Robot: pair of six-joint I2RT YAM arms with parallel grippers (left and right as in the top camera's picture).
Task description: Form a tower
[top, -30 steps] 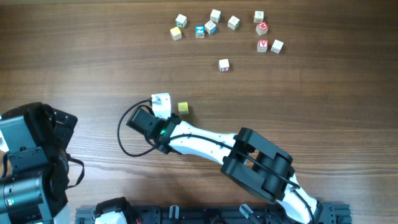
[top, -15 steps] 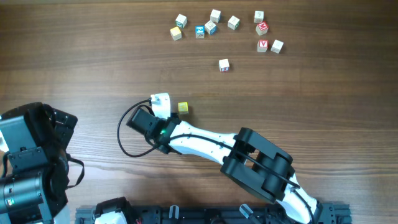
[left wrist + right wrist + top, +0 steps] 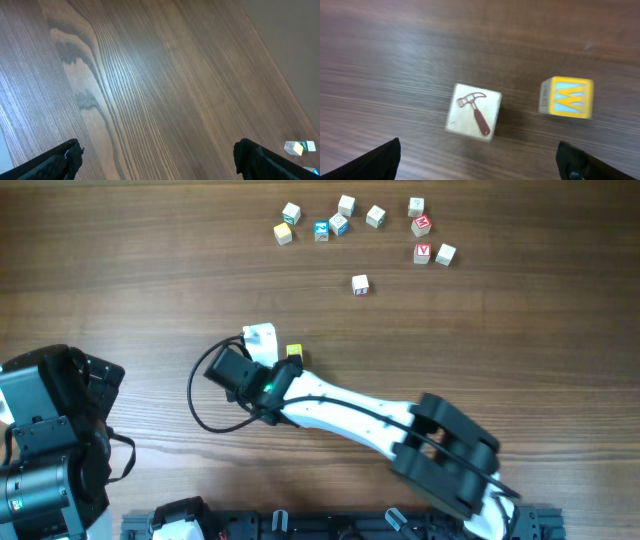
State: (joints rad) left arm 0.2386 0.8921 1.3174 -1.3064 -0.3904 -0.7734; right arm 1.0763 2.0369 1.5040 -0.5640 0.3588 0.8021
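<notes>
Wood all round: the table (image 3: 520, 320) is showing dark brown plank with long straight grain, glossy under the left wrist camera. The tower (image 3: 472, 116) is standing between the spread fingers of the right gripper (image 3: 477, 150), with neither finger touching it. From the wrist view only its square top face is showing, pale, printed with a brown hammer, so its levels cannot be counted. A yellow cube (image 3: 567, 97), its W set on pale blue, is sitting just beside the tower with a strip of bare wood separating them. The right jaws are standing wide apart, holding nothing. The left gripper (image 3: 156, 150) is hanging well apart from the tower, jaws likewise wide over plain grain. Loose cubes (image 3: 375, 217) are lying scattered well beyond the tower, on the side away from the arm bases, and a single cube (image 3: 360, 284) is sitting somewhat nearer. Open wood is lying around the tower except on the yellow cube's side.
</notes>
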